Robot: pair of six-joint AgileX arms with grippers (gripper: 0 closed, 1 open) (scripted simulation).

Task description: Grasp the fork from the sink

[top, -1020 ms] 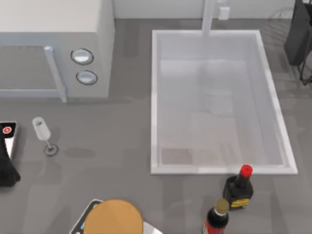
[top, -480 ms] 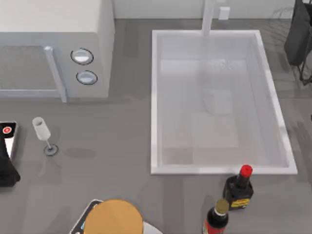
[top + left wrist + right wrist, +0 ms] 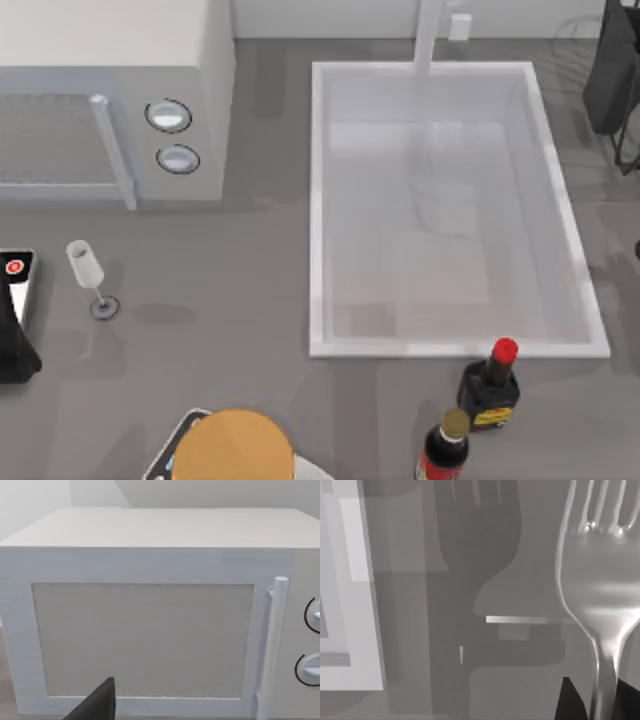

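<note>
Our right gripper [image 3: 602, 702] held the fork [image 3: 600, 595], its dark fingers [image 3: 570, 702] pressed close on either side of the handle. The fork hung over a grey countertop bearing its shadow, its tine tips cut off. In the top view, a glint seen half a second before near the far wall of the sink [image 3: 320, 200] had faded. The label on the red-capped bottle [image 3: 490, 385] was too small to read. Our left gripper [image 3: 97, 705] faced the microwave [image 3: 150, 630]; we could not tell its opening.

The fork [image 3: 600, 595] near my jaws looks like polished, glossy metal. The sink [image 3: 320, 200] is smooth matt white, the surface [image 3: 240, 290] matt grey.
</note>
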